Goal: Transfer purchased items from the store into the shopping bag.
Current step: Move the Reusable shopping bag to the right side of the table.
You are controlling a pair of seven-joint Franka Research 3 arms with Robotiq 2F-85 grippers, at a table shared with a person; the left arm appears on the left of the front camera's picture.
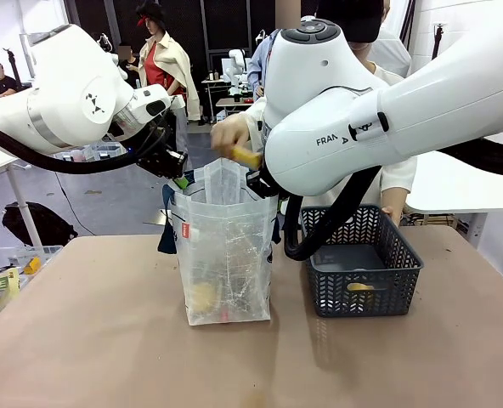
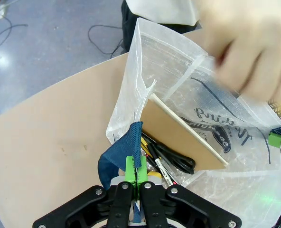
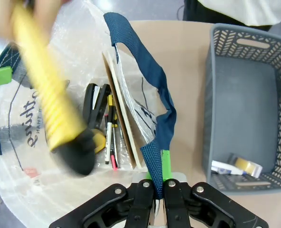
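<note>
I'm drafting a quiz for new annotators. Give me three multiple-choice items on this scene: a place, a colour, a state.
1. The basket stands: A. on the robot's right of the shopping bag; B. inside it; C. on the floor.
2. The bag's strap handle is: A. red; B. dark blue; C. green.
3. The left gripper is: A. open; B. shut on the strap handle; C. shut on the basket.
Key: A, it sits beside the bag; B, blue webbing shows; B, it pinches the strap.
</note>
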